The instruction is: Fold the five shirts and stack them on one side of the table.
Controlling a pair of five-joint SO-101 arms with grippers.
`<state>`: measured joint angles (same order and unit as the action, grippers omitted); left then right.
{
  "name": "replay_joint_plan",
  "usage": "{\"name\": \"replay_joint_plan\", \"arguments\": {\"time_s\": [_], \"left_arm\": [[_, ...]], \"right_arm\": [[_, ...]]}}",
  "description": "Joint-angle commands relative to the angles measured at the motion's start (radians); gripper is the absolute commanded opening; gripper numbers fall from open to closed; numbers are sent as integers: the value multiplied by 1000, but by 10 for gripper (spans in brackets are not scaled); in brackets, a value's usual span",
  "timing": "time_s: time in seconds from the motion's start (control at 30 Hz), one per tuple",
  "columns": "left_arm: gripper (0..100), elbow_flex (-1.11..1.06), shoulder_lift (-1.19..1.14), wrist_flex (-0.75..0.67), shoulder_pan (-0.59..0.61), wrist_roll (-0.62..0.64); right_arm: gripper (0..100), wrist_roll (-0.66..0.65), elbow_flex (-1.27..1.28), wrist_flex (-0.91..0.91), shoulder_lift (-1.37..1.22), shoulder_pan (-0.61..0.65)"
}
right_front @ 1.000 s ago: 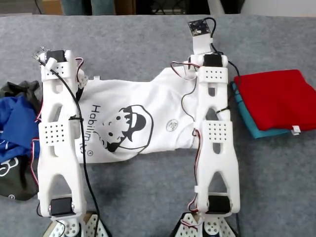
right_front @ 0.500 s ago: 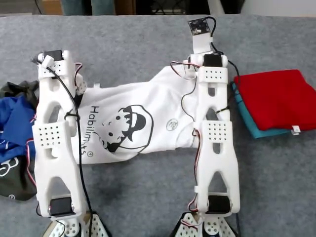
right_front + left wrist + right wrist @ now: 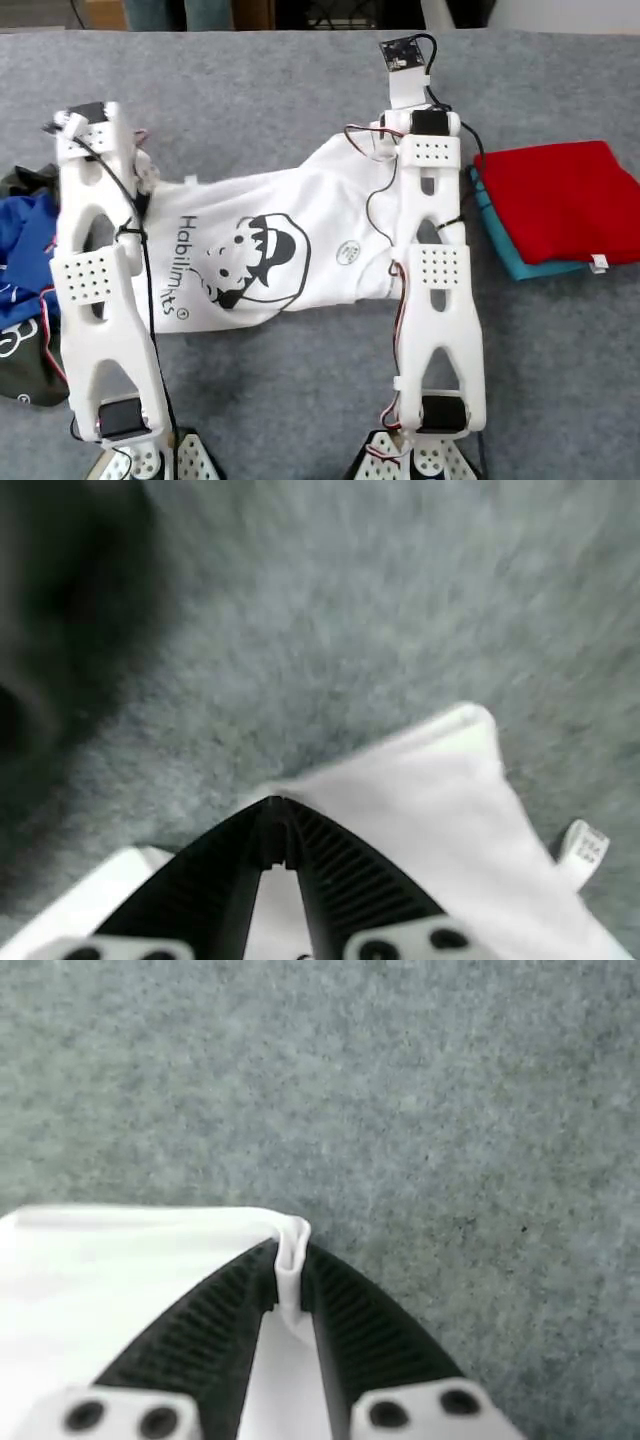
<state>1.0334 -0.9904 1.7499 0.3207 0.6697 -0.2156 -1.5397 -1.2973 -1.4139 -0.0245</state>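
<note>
I saw the grey felt tabletop (image 3: 300,400) running up to room furniture at the top edge. The white shirt (image 3: 300,230) lay at centre, a folded red shirt (image 3: 555,195) on a teal shirt (image 3: 520,264) at right, and a blue-and-dark shirt heap (image 3: 25,260) at left. The left gripper (image 3: 275,815) and right gripper (image 3: 290,1265) each pinched the white shirt's edge.

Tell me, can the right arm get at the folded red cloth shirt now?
Probably, but not freely. The folded red cloth shirt lies close beside that arm with nothing between, yet the right gripper is shut on the edge of the white printed shirt and would have to let go first.
</note>
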Motion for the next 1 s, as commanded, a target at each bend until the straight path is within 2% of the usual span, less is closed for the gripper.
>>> {"name": "replay_joint_plan", "arguments": {"time_s": [0.0,0.17,0.33,0.5,0.77,0.97], "left_arm": [[33,145,18,9,15,-8],[33,260,11,5,1,18],[61,298,-26,-137,-67,84],[126,292,-92,-233,-111,224],[132,291,-173,-229,-90,249],[130,298,-167,-150,-36,249]], "right_arm": [[26,-9,-53,18,12,14],[26,-9,-53,18,12,14],[26,-9,-53,15,12,28],[26,-9,-53,15,12,28],[26,-9,-53,20,12,26],[26,-9,-53,20,12,26]]}}
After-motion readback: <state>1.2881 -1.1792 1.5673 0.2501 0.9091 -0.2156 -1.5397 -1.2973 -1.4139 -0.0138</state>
